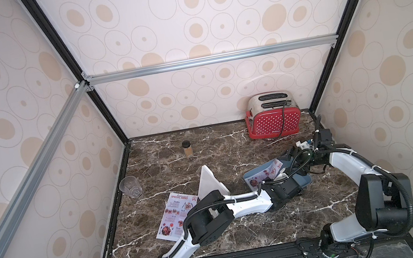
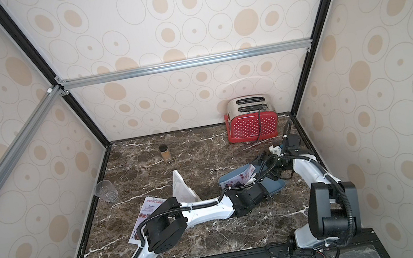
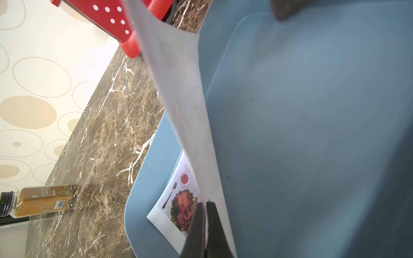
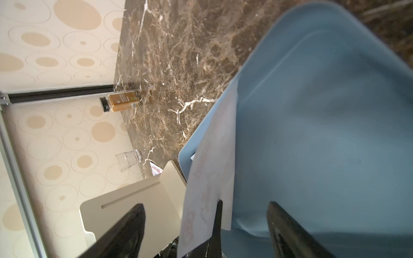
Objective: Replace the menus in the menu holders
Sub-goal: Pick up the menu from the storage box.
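Glass [image 1: 130, 186]: upright, well left of both grippers.
Flat menu [image 1: 170, 215]: I see it face up on the table, well left of the left gripper and partly under that arm's elbow. Its long axis runs away from me, with the red heading at the far end.
Jar [image 1: 187, 149]: upright, beyond and left of the left gripper.
Holder [image 1: 208, 183]: white slanted panel standing on its foot, left of the left gripper, just beside the flat menu's heading end.
Left gripper [image 3: 205, 204]: fingers pinched together on the held menu's food-photo end.
Held menu [image 3: 178, 89]: white sheet, bowed and tilted up off the tray. Its long axis runs from gripper to gripper, heading end toward the right one.
Tray [image 3: 312, 134]: grey-blue, under both grippers.
Toaster [image 1: 274, 122]: red, beyond both grippers.
Right gripper [image 4: 205, 203]: fingers wide apart, the sheet's end hanging between them.
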